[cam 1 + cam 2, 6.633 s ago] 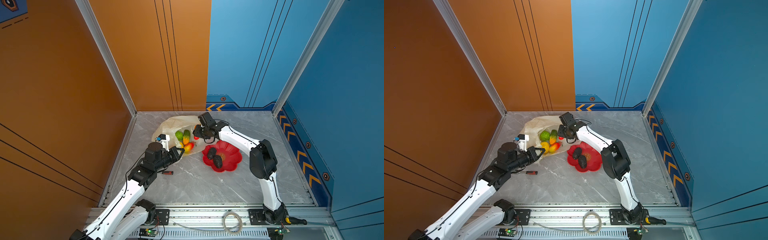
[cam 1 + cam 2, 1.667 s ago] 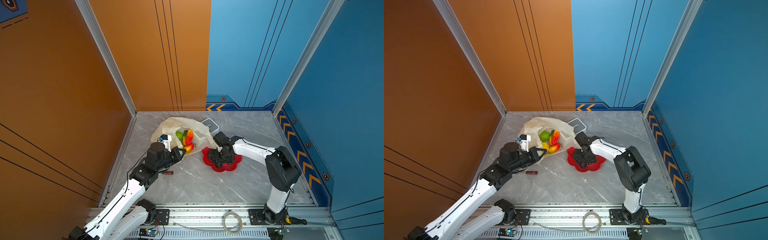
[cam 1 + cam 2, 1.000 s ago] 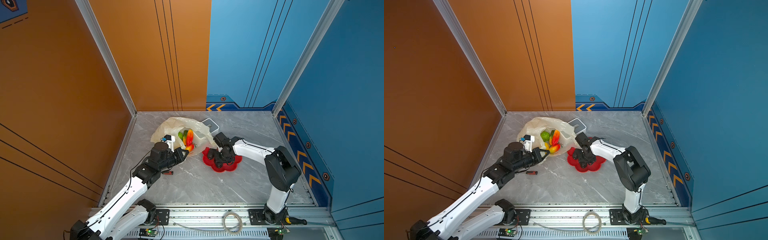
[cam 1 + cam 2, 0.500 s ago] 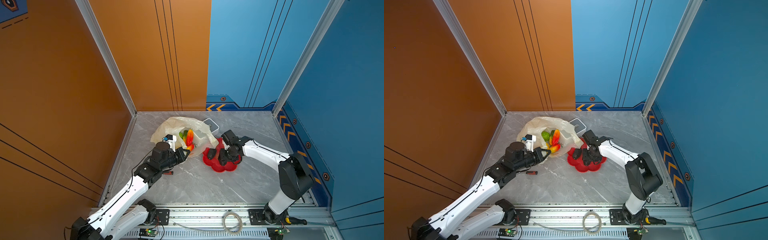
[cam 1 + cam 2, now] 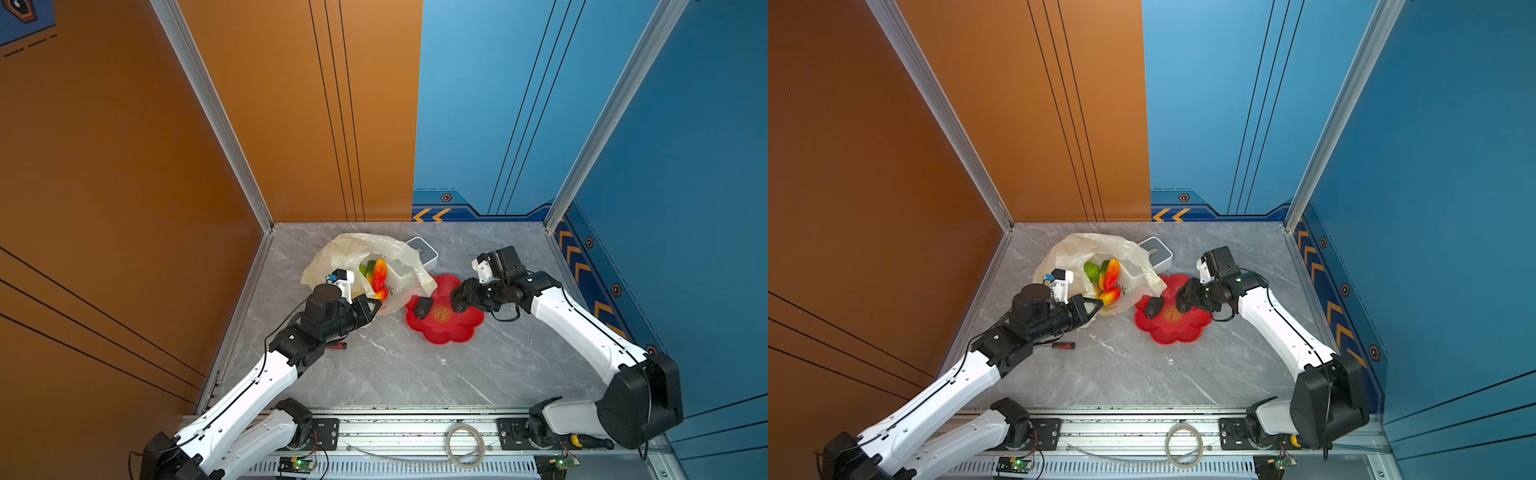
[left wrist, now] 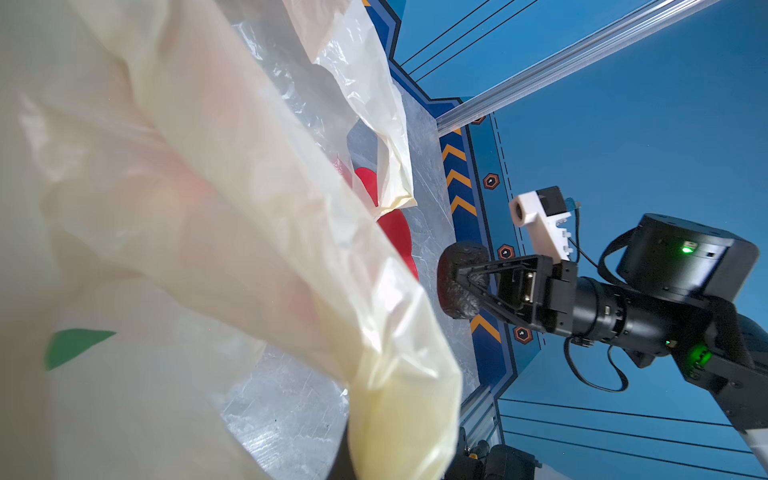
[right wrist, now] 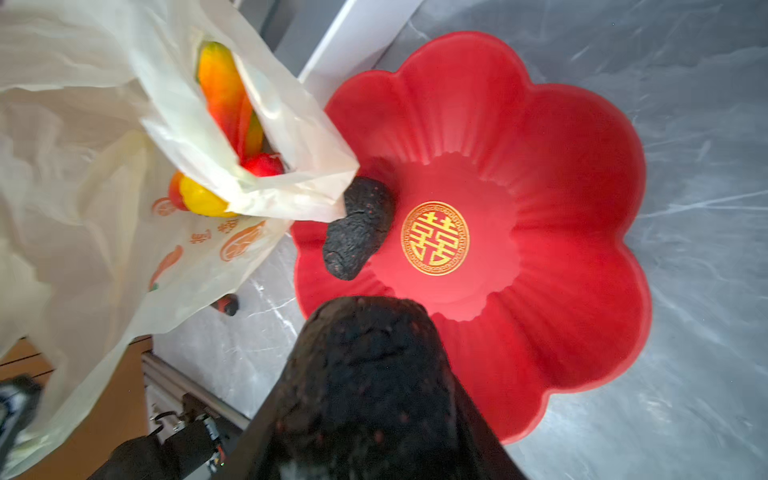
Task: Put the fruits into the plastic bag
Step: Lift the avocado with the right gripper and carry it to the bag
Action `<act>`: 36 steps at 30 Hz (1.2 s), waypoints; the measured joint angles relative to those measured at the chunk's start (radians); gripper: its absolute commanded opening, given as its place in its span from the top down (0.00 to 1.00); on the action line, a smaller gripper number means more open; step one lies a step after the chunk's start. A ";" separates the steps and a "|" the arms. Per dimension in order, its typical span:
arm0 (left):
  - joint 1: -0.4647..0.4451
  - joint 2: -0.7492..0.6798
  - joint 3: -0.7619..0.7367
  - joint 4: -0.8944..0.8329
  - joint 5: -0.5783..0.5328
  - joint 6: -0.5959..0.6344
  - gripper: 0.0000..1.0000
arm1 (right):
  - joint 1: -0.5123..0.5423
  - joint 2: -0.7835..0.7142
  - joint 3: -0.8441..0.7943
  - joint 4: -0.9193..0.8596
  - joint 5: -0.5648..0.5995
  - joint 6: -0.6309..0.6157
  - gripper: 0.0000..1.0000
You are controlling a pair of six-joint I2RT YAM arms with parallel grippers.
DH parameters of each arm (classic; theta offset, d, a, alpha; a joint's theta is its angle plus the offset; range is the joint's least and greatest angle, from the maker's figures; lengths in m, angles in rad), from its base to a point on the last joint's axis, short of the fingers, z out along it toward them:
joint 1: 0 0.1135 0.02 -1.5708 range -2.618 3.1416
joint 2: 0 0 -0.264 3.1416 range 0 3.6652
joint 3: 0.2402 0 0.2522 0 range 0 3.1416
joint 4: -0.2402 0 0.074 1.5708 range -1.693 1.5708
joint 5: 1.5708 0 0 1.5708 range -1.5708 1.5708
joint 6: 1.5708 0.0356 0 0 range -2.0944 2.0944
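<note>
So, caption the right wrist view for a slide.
Right gripper holds one rough black toy fruit over a red flower-shaped dish; second fruit lies by cream plastic bag.

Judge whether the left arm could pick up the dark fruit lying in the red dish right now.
Probably not. The left gripper is shut on the plastic bag, so it is not free, and a bag flap hangs right by the dark fruit in the red dish.
</note>
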State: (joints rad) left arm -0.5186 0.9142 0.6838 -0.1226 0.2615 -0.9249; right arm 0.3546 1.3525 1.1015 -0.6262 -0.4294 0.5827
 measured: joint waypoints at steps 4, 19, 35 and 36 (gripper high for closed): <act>0.000 0.000 0.002 0.000 0.000 0.000 1.00 | 0.002 -0.048 0.003 0.071 -0.092 0.064 0.59; 0.000 0.003 0.014 0.000 0.000 0.000 1.00 | 0.210 0.100 0.150 0.254 -0.170 0.183 0.59; 0.000 0.013 0.014 0.020 0.001 0.000 1.00 | 0.309 0.465 0.364 0.359 -0.197 0.234 0.60; 0.000 0.013 0.015 0.022 0.001 0.000 1.00 | 0.312 0.492 0.381 0.367 -0.199 0.239 0.60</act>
State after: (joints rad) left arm -0.5186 0.9268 0.6991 -0.1009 0.2626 -0.9253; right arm 0.6662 1.8446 1.4822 -0.2588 -0.6281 0.8215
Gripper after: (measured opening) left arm 0.045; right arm 0.464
